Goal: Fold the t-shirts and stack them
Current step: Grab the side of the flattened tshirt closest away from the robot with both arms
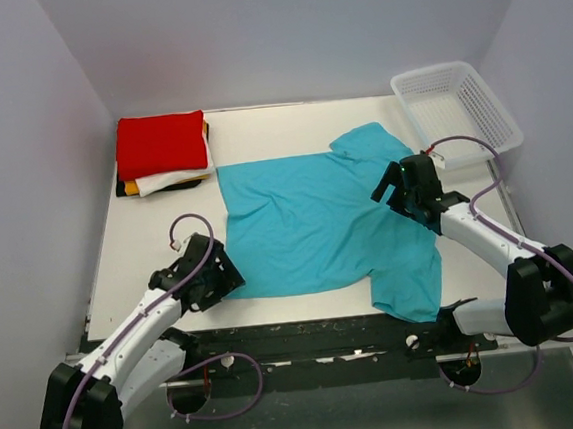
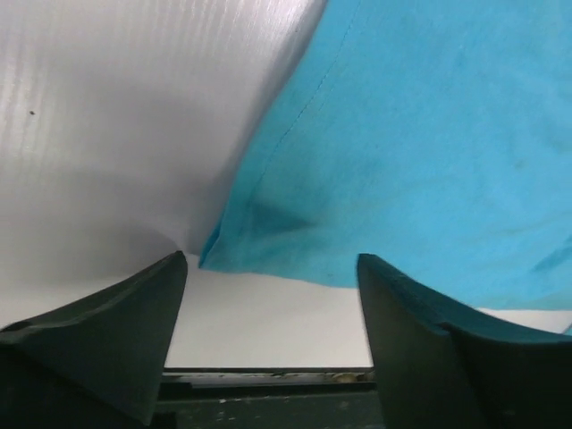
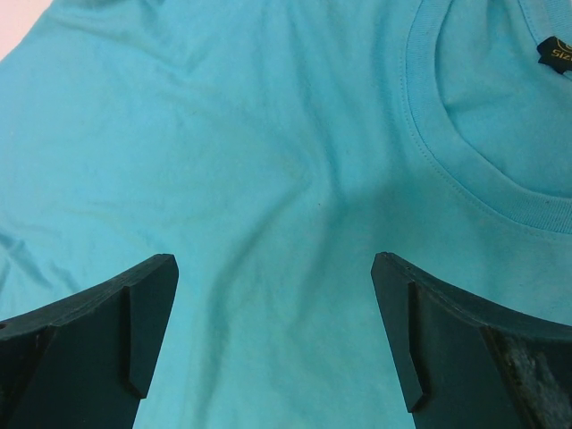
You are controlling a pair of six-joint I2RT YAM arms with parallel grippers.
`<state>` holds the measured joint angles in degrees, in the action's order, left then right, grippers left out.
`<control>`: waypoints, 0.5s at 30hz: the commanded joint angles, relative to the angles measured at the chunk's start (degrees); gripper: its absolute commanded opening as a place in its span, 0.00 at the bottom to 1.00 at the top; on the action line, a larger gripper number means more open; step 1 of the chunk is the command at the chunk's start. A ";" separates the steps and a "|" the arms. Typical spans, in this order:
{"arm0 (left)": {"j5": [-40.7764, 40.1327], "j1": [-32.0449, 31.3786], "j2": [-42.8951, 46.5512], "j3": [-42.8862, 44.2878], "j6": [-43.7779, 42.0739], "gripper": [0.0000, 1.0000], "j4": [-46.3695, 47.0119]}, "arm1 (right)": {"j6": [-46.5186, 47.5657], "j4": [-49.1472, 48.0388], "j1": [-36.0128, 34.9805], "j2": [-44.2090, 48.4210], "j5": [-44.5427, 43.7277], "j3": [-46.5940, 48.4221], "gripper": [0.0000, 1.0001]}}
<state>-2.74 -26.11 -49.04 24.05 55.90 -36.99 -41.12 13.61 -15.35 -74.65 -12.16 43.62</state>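
Observation:
A turquoise-blue t-shirt (image 1: pixel 318 227) lies spread flat on the white table, collar to the right. A stack of folded shirts (image 1: pixel 161 153) sits at the back left, red on top, then white, yellow-orange and black edges below. My left gripper (image 1: pixel 224 276) is open and empty at the shirt's near-left hem corner (image 2: pixel 214 255), just off the cloth. My right gripper (image 1: pixel 393 191) is open and empty, low over the shirt's chest (image 3: pixel 268 223) beside the collar (image 3: pixel 465 170).
A white plastic mesh basket (image 1: pixel 455 109) stands at the back right corner. The table's near edge (image 2: pixel 268 368) runs just below the left fingers. Grey walls close in the table on three sides.

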 commanded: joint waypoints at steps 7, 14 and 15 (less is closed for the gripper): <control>5.46 -0.26 -10.02 2.48 -2.42 0.19 4.72 | -1.06 2.57 0.24 2.28 -2.14 -0.90 1.00; 0.38 -0.26 -10.04 2.84 -3.41 0.00 5.87 | 1.60 6.92 0.24 3.22 -0.85 -1.03 0.99; -0.62 -0.18 -10.04 3.24 -3.71 0.00 6.09 | 2.14 8.29 0.26 3.74 -0.16 -0.99 0.98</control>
<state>0.62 -26.13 -59.16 26.28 53.76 -32.27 -40.84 16.60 -15.35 -73.10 -12.56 43.20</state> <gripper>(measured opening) 0.013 0.994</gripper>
